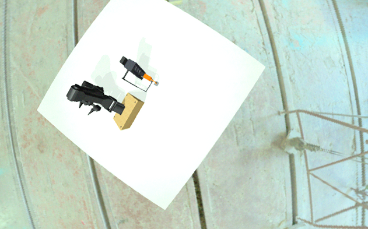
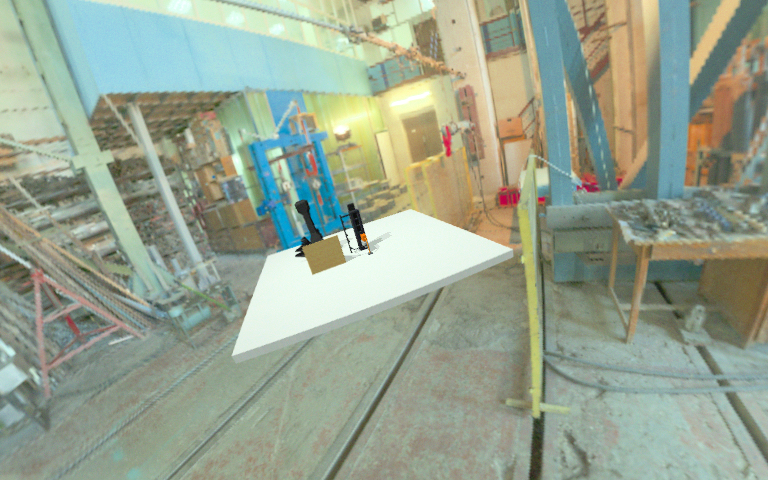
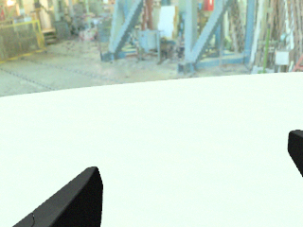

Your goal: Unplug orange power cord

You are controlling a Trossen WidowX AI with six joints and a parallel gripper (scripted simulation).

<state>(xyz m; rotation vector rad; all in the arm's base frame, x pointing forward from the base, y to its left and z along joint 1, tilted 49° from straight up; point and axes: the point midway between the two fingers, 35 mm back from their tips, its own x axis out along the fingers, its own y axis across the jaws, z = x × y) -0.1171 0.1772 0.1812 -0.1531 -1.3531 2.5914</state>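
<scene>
Wrist view up first, and it gives me what the other two show only tiny: my pincer (image 1: 84,109) (image 2: 299,252) (image 3: 197,159) is open, its dark fingers spread wide, with white tabletop (image 1: 187,89) (image 2: 396,271) (image 3: 189,109) showing between them. Neither the orange plug nor the strip gets into that shot.

Over to the top view, and there's the orange plug (image 1: 147,77) (image 2: 364,236), up against the end of the black strip (image 1: 134,69) (image 2: 356,225), a thin orange tail running off to a small pale tip. Whether it's seated, I can't tell at this size. My pincer is well apart from both, out on the far side of my black arm (image 1: 98,96) (image 2: 308,223).

The exterior view adds height: the strip stands upright there, the orange low against it, and the tabletop shows its thick grey edge.

Writing? No label or brand I can read on any of these things.

Now surfaces: a tan block (image 1: 127,112) (image 2: 324,255), boxy and flat-faced, small dark dots near its corners from above; beside the strip, a spindly black frame (image 1: 134,84) (image 2: 346,233); my fingers, matte and tapered; the tabletop, smooth and square-cornered.
</scene>
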